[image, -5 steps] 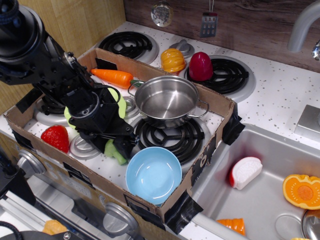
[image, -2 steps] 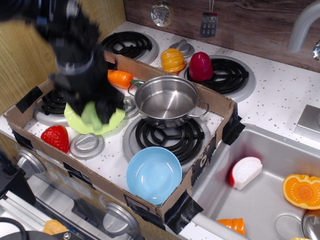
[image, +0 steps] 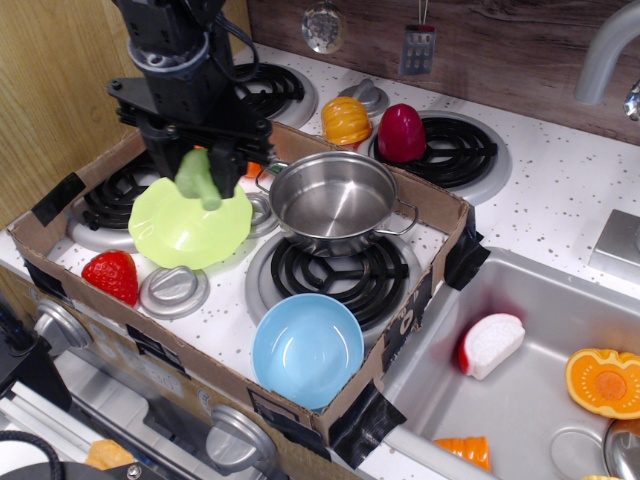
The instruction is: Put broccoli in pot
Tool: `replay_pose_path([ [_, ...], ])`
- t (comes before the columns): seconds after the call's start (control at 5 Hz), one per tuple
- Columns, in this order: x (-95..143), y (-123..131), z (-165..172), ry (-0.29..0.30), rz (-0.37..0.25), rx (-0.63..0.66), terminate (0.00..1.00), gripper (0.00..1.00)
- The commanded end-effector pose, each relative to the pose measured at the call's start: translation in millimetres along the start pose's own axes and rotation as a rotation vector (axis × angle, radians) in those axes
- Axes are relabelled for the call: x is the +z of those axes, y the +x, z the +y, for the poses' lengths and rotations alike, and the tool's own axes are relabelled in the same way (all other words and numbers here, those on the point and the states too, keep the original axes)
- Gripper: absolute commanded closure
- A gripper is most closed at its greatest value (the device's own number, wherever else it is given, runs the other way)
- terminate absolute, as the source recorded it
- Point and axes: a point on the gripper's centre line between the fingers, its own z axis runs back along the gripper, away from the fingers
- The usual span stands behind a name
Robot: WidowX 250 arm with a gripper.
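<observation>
My gripper [image: 199,165] is shut on the pale green broccoli [image: 199,178] and holds it in the air, above the lime-green wavy-rimmed bowl [image: 185,227]. The shiny steel pot [image: 334,201] stands empty on the front burner, just to the right of the gripper. The black arm comes down from the upper left and hides most of the carrot behind it.
A cardboard tray wall [image: 440,212] rings the stove area. A light blue bowl [image: 306,349] sits at the front, a red strawberry [image: 110,275] at the left. An orange toy [image: 346,120] and a red toy [image: 401,132] stand behind the pot. The sink [image: 530,400] with toy food lies at the right.
My gripper has risen from the stove top near the blue bowl with the broccoli in it and moved back and up, to above the lime-green bowl beside the pot.
</observation>
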Motion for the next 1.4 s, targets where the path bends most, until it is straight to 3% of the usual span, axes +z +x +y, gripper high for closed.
replay_pose_path([
  [0.0, -9, 29, -13, -0.085, -0.140, 0.043, 0.00, 1.00],
  [0.2, -15, 39, -20, -0.114, -0.158, 0.044, 0.00, 1.00],
  [0.4, -20, 58, -30, -0.143, -0.259, 0.012, 0.00, 1.00],
  [0.8, -30, 77, -47, -0.206, -0.263, 0.011, 0.00, 1.00],
  [1.0, -30, 75, -48, -0.206, -0.248, 0.017, 0.00, 0.00],
  [1.2, -29, 74, -46, -0.191, -0.241, -0.016, 0.00, 0.00],
])
